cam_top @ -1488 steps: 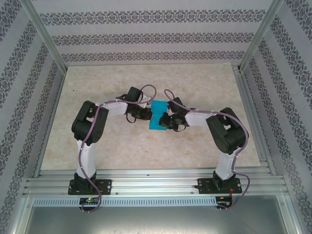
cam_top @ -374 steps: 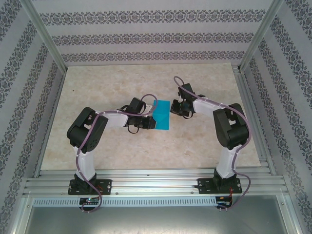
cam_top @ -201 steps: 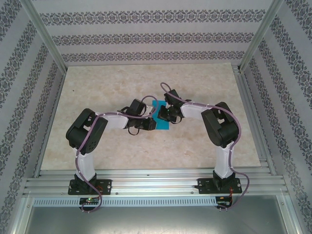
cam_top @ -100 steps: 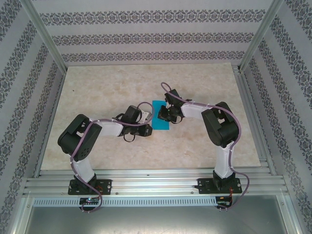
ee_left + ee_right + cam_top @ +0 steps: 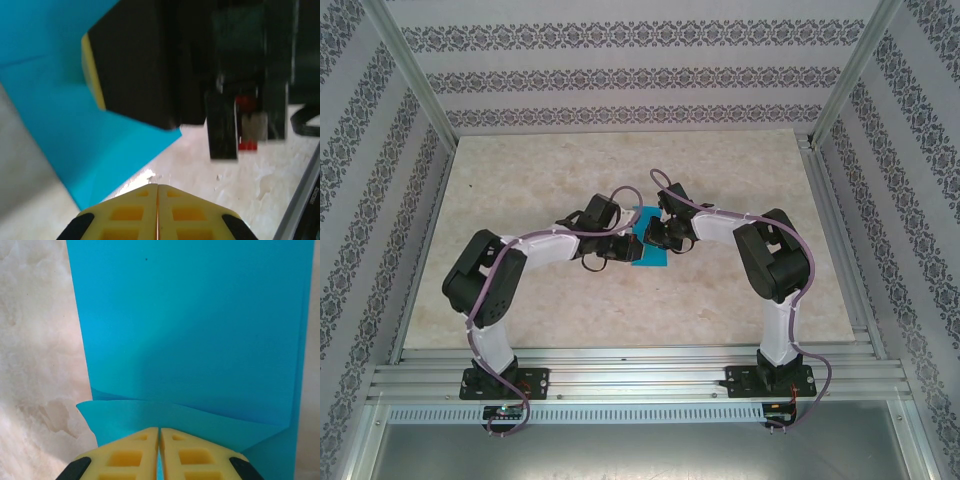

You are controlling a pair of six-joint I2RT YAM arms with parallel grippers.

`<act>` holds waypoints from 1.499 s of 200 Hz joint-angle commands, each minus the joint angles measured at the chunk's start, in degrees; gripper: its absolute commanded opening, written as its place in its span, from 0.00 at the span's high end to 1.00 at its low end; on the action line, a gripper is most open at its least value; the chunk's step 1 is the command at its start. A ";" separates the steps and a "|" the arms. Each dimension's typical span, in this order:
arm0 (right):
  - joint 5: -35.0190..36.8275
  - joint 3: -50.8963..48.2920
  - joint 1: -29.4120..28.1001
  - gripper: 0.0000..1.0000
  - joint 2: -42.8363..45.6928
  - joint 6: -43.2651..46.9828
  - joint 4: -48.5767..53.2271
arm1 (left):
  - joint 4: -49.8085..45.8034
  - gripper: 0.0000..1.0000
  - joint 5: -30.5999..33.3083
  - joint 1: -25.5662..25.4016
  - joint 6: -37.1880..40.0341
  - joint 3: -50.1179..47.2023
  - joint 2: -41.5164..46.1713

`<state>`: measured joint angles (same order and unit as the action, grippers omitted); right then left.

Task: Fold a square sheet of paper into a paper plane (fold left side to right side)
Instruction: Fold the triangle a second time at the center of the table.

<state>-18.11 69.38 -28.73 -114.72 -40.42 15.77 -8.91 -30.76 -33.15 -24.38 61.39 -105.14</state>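
The square sheet of paper (image 5: 649, 259) lies as a bright cyan-blue folded rectangle mid-table, between both grippers. My right gripper (image 5: 651, 237) is shut, its tips down on the paper's right part. In the right wrist view the yellow tips (image 5: 159, 429) meet on the sheet (image 5: 190, 325), whose near edge curls up in front of them. A doubled edge runs along its right side. My left gripper (image 5: 629, 246) is shut at the paper's left edge. In the left wrist view its tips (image 5: 157, 186) hover over bare table beside the paper's corner (image 5: 50, 110), holding nothing.
The marble-patterned tabletop (image 5: 540, 180) spreads on all sides of the paper. Aluminium posts and rails (image 5: 620, 375) frame it, with patterned walls behind. The right arm's black finger (image 5: 135, 65) stands close ahead of the left gripper.
The left gripper has risen a little at the paper's left edge and is shut. The right gripper stays down on the paper.
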 commanded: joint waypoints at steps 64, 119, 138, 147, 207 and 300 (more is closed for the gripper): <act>-1.40 0.05 1.30 0.88 3.58 0.80 0.60 | -2.65 0.91 5.45 -0.48 0.66 0.60 -8.13; -7.84 -1.37 0.37 0.88 6.98 2.36 3.69 | -1.15 0.91 5.62 -0.49 0.34 -2.06 -8.16; -7.98 -1.75 -0.70 0.88 5.82 1.24 3.13 | -0.98 0.91 5.47 -0.49 0.24 -2.12 -8.20; -7.50 -1.84 -0.95 0.88 5.20 0.76 2.83 | -1.01 0.91 5.50 -0.43 0.22 -2.06 -8.24; -5.13 -0.87 -0.91 0.88 0.06 0.61 1.60 | -1.29 0.91 6.01 -0.53 0.47 -2.14 -8.63; 2.33 3.07 5.43 0.88 -1.54 7.54 7.79 | 0.10 0.92 6.75 -0.47 0.10 -6.20 -8.50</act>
<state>-22.13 70.61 -27.07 -114.74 -36.27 21.06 -4.03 -28.16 -33.12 -24.36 59.05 -110.93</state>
